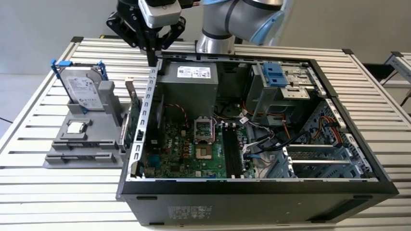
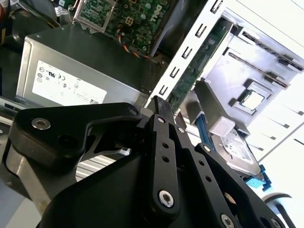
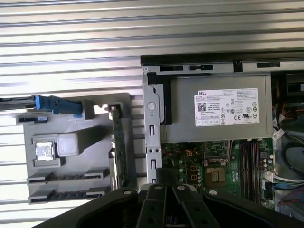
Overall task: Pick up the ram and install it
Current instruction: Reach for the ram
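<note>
1. At the exterior view's left, a grey holder [image 1: 83, 156] sits on the slatted table [image 1: 38, 192]. A hard drive [image 1: 83, 89] in a blue frame stands upright at its back, and a processor chip [image 1: 77, 127] lies flat in front.
2. An expansion card stands on edge in the holder's slot just beside the computer case [image 1: 257, 185]. It is seen edge-on, so its chips cannot be made out. In the first wrist view the gripper's body covers one end of the card [image 3: 118, 147].
3. The gripper [image 1: 152, 57] hangs at the upper left of the exterior view, over the case's back corner. Its fingers are drawn together on nothing, well apart from the card. The frame's top cuts off the arm.
4. Inside the case lie the power supply [image 1: 189, 84], the processor socket [image 1: 202, 130] and, right of it, the memory slots [image 1: 231, 149].
5. Further right, tangled cables [image 1: 270, 139] are hard to follow.
</note>
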